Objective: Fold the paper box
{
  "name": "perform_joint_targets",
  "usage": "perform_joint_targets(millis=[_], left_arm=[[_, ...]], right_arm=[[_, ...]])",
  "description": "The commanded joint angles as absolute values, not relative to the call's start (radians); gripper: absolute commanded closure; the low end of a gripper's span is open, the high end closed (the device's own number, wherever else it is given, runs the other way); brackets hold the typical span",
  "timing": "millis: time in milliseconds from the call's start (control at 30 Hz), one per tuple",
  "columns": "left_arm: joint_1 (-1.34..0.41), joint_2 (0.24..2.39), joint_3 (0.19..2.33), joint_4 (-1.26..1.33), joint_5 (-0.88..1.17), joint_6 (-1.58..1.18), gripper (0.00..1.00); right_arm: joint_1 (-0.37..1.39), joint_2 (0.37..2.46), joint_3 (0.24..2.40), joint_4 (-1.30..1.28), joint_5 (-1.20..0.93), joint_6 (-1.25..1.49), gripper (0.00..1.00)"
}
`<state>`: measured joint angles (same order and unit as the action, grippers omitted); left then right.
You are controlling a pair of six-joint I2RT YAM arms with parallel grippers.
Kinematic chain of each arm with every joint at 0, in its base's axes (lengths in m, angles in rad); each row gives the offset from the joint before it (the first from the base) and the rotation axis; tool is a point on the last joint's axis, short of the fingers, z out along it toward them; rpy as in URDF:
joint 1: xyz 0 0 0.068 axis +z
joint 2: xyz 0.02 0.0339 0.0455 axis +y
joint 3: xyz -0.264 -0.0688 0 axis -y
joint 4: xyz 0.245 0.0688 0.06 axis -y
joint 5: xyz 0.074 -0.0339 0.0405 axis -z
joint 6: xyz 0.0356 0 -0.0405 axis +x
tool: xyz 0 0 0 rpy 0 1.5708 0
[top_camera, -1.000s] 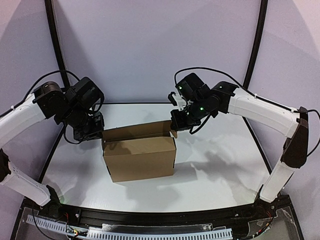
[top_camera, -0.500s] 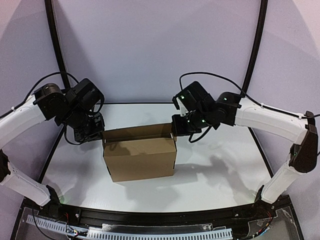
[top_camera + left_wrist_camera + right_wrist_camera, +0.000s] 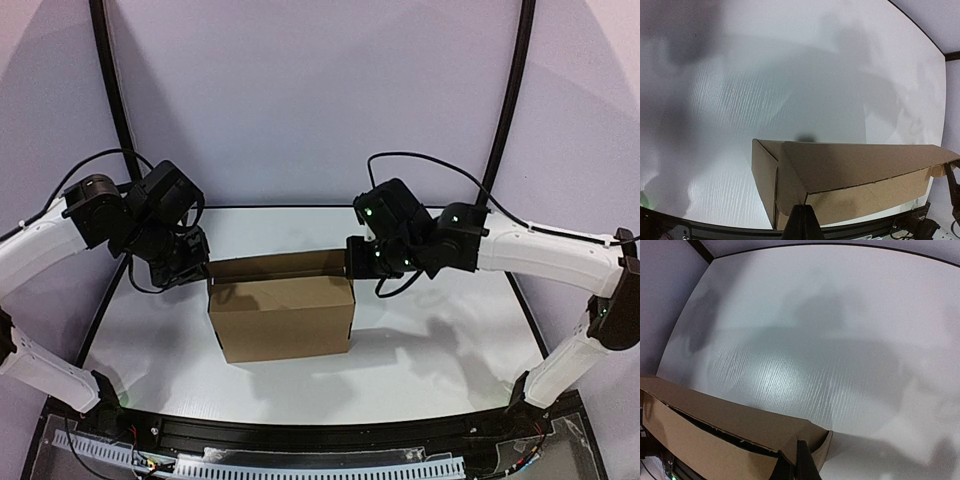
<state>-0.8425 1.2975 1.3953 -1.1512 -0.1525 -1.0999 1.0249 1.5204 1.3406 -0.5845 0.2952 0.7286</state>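
Because your left gripper (image 3: 190,268) has its fingers brought together into one blunt tip with nothing clamped between them that I can see, read it as a pusher, not a grasper. In its wrist view the tip (image 3: 801,222) sits right against the near end of the paper box (image 3: 860,170), whose brown top panel runs away ahead and to one side of it. Your right gripper (image 3: 352,262) is likewise closed to a point. Its tip (image 3: 802,460) is at the box's end corner, with the open seam of the lid stretching off to the side of it. My judgement is that you hold both tips at the two ends so the end flaps can be pressed inward while the box is pinned between them. I cannot tell whether either tip is truly bearing on the cardboard or just beside it. From above, the box (image 3: 282,318) stands upright between the two tools, its top not yet closed, on the white table (image 3: 440,340). Your left arm curls in with a raised elbow and the wrist bent down to the rear corner on its side. Your right arm reaches in long and nearly level, with its wrist dipped to the opposite rear corner.
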Motion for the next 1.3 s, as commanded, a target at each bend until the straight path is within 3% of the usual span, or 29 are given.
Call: perform_joint_targets(millis=[0,400,767,1000,1200,1267], left_arm=[[-0.854,1.328,1.32,-1.18,-0.08,-1.11,0.99],[-0.867,1.286,1.23,-1.206,-0.097,-1.133,0.99],[-0.891,1.291,1.171,-1.195,-0.093,-1.143,0.99],[-0.894,1.293,1.164,-1.212,-0.1,-1.142,0.99],[-0.896,1.294,1.154,-1.21,-0.093,-1.142,0.99],[-0.896,1.29,1.159,-1.187,-0.082,-1.137,0.99]], right_arm=[[1.089,1.473,1.239,-0.46,0.358,0.786,1.0],[1.155,1.427,1.113,-0.381,0.405,0.859,1.0],[1.256,1.454,1.033,-0.368,0.607,0.902,1.0],[1.246,1.365,1.081,-0.39,0.519,0.84,1.0],[1.251,1.32,0.911,-0.143,0.47,0.774,1.0],[1.254,1.352,0.924,-0.176,0.492,0.775,1.0]])
